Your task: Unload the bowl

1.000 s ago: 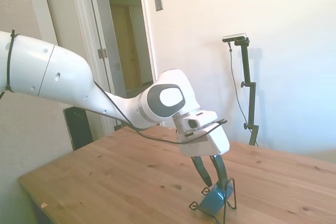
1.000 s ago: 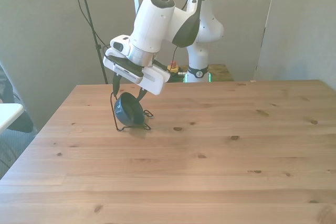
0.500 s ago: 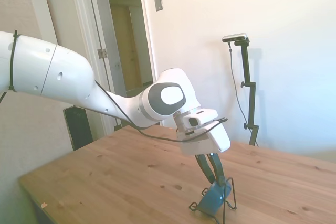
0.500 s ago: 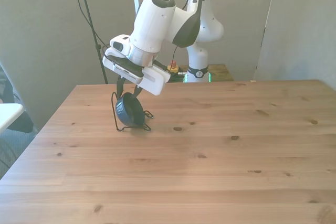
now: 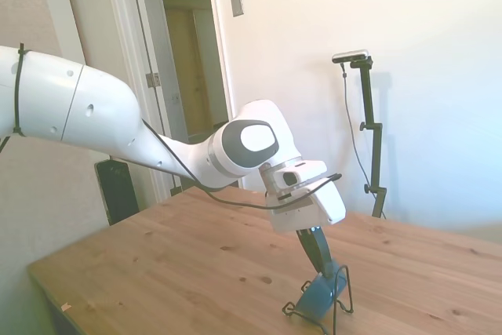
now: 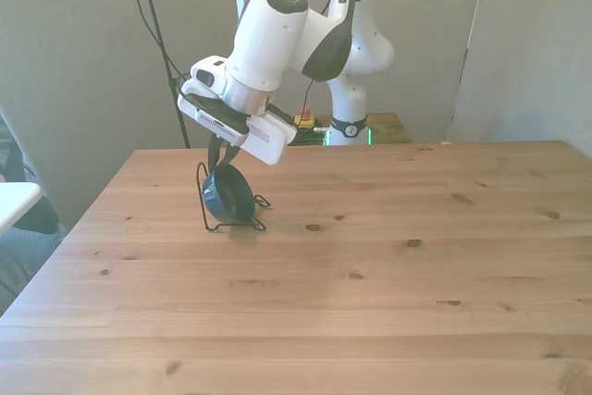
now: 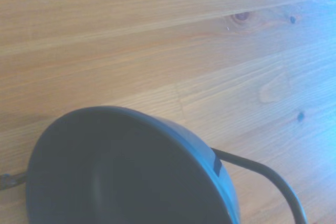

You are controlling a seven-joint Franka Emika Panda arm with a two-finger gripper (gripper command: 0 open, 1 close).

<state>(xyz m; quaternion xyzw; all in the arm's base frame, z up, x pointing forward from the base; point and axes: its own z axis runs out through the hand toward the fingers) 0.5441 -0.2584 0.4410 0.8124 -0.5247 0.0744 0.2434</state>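
Since the fingers look pinched together on the rim of the bowl (image 5: 318,296) in the side view, I'd call the gripper (image 5: 315,260) clamped on it, with the teal bowl propped on edge in the wire rack (image 5: 342,292) down at about 5 o'clock on the wooden table (image 5: 157,264). My worry: the rack is light and its loops sit right against the bowl, so a lift that isn't clean could drag the rack along or tip it.

Front view shows the bowl (image 6: 228,195) at roughly 9 o'clock on the table (image 6: 370,302), wire rack (image 6: 256,201) hugging it, gripper (image 6: 222,156) coming in tilted. A tilted grip on a glossy rim could slip.

Wrist view: the bowl (image 7: 126,171) fills the lower left of the frame, a wire (image 7: 262,174) touching its edge, so that's the likely snag point.
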